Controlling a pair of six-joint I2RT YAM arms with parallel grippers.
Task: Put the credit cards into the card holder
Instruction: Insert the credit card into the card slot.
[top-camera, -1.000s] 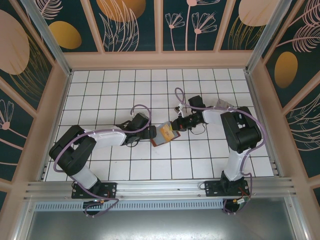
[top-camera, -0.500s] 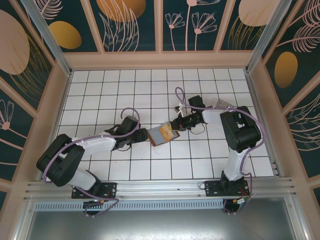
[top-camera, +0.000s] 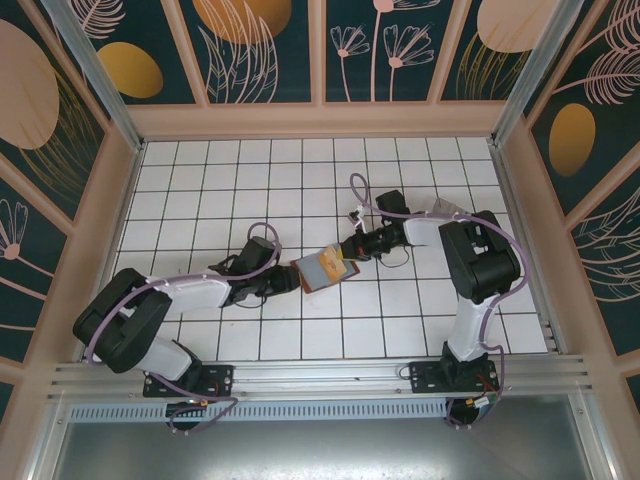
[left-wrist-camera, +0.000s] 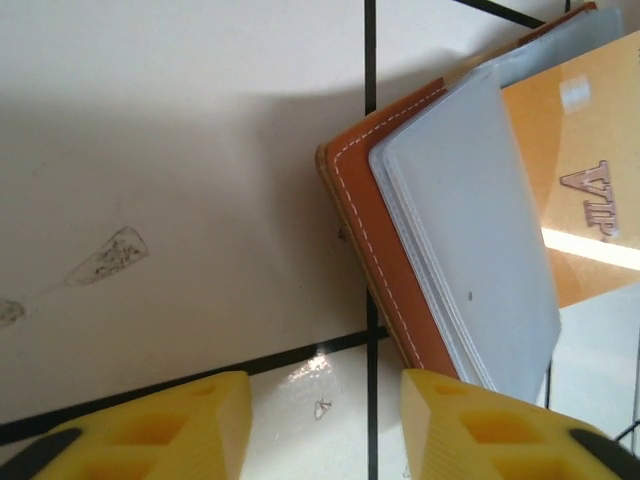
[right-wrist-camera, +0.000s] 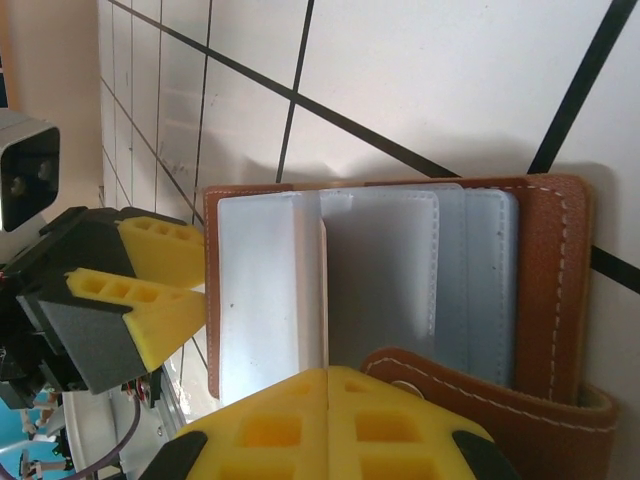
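Note:
The brown card holder (top-camera: 308, 281) lies open on the tiled floor mid-table, its grey-white plastic sleeves (left-wrist-camera: 470, 260) facing up. An orange credit card (left-wrist-camera: 590, 170) marked VIP stands over the sleeves. My right gripper (right-wrist-camera: 326, 374) is shut on that card's (right-wrist-camera: 323, 290) edge, right above the card holder's (right-wrist-camera: 555, 290) snap tab. My left gripper (left-wrist-camera: 325, 425) is low at the card holder's (left-wrist-camera: 385, 260) left edge, open, with bare tile between its fingers. Its right finger (left-wrist-camera: 500, 430) overlaps the leather corner. From above, the left gripper (top-camera: 288, 280) and right gripper (top-camera: 348, 252) flank the card holder.
A translucent packet (top-camera: 450, 208) lies behind the right arm's forearm. Loose cables (top-camera: 358, 195) loop over both arms. Wooden walls (top-camera: 320, 120) enclose the white tiled floor (top-camera: 230, 180) on three sides.
The left arm has stretched out lower and its gripper drew back slightly from the card holder to its left edge. Its jaws have narrowed. The right gripper holds still.

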